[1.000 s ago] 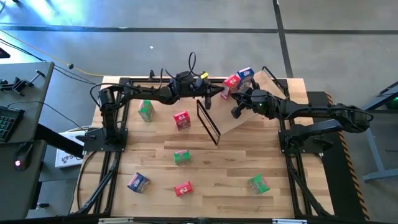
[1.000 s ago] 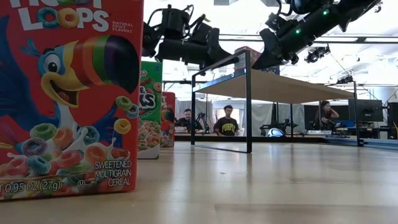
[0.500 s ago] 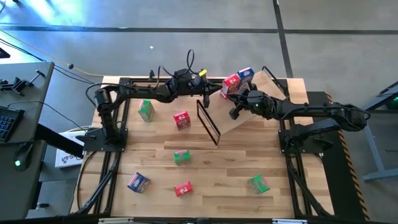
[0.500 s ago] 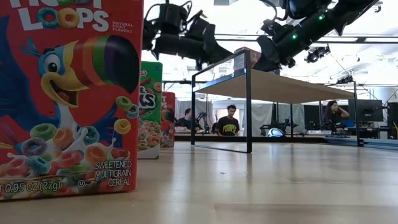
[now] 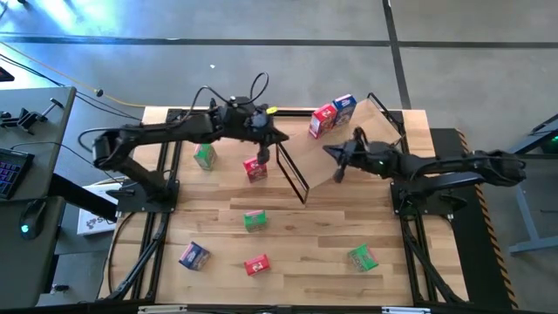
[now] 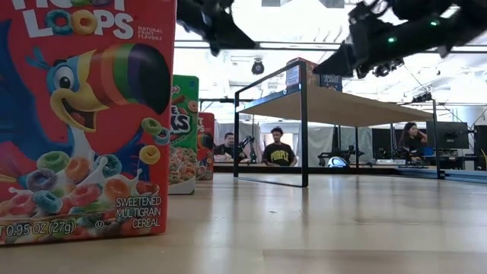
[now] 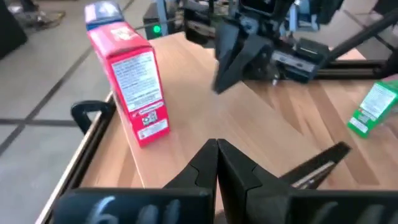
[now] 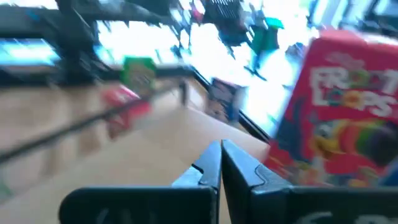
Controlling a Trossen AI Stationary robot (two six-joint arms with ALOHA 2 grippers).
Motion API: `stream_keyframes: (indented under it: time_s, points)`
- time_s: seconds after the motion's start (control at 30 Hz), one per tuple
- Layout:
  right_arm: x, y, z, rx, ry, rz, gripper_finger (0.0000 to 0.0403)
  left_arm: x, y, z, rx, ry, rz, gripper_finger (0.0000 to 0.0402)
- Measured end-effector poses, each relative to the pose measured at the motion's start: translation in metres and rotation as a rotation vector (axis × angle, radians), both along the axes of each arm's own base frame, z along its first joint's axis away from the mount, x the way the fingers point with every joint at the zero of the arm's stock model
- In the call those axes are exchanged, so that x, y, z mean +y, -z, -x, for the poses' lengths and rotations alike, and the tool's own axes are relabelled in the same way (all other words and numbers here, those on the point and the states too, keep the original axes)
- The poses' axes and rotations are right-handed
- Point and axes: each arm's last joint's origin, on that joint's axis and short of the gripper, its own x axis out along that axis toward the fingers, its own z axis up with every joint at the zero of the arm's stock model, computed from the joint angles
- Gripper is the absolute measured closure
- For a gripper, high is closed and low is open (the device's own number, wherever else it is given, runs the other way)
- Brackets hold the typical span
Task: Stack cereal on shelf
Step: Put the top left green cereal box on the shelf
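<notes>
Two dark robot arms hang over a wooden table (image 5: 305, 253), both claws clenched on nothing. The left gripper (image 5: 277, 137) sits above the far-left corner of the shelf (image 5: 349, 161), a light board tilted on a thin black wire frame (image 5: 293, 172) toward the back right of the table. From its wrist camera, the two fingers meet in a closed point over the sloping board. The right gripper (image 5: 330, 152) is poised over the middle of the same board, fingers likewise pressed together.

At the shelf's far edge stand a red box (image 5: 322, 120) and a blue box (image 5: 343, 106), side by side and touching; seen from the left wrist, the red one (image 7: 129, 81) stands upright beside the black rail at the board's edge.

The other cereal boxes lie scattered on the tabletop. A red box (image 5: 255, 167) stands just left of the wire frame, below the left gripper, and a green box (image 5: 204, 154) sits farther left near the left arm's base. A green box (image 5: 255, 220) occupies the middle, with open wood around it. Along the front edge are a blue box (image 5: 193, 255), a red box (image 5: 257, 264) and a green box (image 5: 362, 257), well apart. From table height, one red box (image 6: 84, 122) fills the picture's left side, and people sit in the room beyond.
</notes>
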Motion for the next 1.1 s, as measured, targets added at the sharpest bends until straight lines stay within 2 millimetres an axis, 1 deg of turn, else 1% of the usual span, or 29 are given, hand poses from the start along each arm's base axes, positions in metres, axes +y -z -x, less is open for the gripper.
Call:
stream_keyframes:
  time_s: [0.07, 0.13, 0.17, 0.33, 0.47, 0.63, 0.73, 0.8, 0.93, 1.1]
  points:
    - [0.005, 0.000, 0.007, -0.076, -0.025, 0.015, 0.0403, -0.007, -0.007, 0.010, 0.027, -0.030, 0.031, 0.0401]
    - [0.009, -0.005, 0.013, -0.116, -0.039, 0.037, 0.0403, -0.013, -0.013, 0.020, 0.049, -0.071, 0.067, 0.0402]
    - [0.011, -0.007, 0.016, -0.127, -0.047, 0.043, 0.0403, -0.016, -0.014, 0.027, 0.086, -0.106, 0.093, 0.0401]
    - [0.020, -0.017, 0.029, -0.149, -0.091, 0.089, 0.0403, -0.025, -0.010, 0.063, 0.315, -0.347, 0.209, 0.0401]
    - [0.025, -0.020, 0.040, -0.140, -0.121, 0.093, 0.0403, -0.031, -0.012, 0.092, 0.417, -0.517, 0.347, 0.0402]
    - [0.030, -0.026, 0.052, -0.153, -0.147, 0.116, 0.0403, -0.029, -0.008, 0.116, 0.514, -0.706, 0.500, 0.0393]
    - [0.031, -0.026, 0.058, -0.144, -0.145, 0.116, 0.0403, -0.022, -0.003, 0.127, 0.597, -0.775, 0.567, 0.0368]
    - [0.031, -0.025, 0.059, -0.129, -0.139, 0.113, 0.0403, -0.016, 0.001, 0.132, 0.660, -0.805, 0.601, 0.0342]
    - [0.031, -0.024, 0.060, -0.119, -0.133, 0.113, 0.0403, -0.003, 0.008, 0.138, 0.733, -0.876, 0.641, 0.0276]
    - [0.031, -0.023, 0.060, -0.106, -0.134, 0.115, 0.0403, 0.013, 0.014, 0.148, 0.813, -0.959, 0.637, 0.0191]
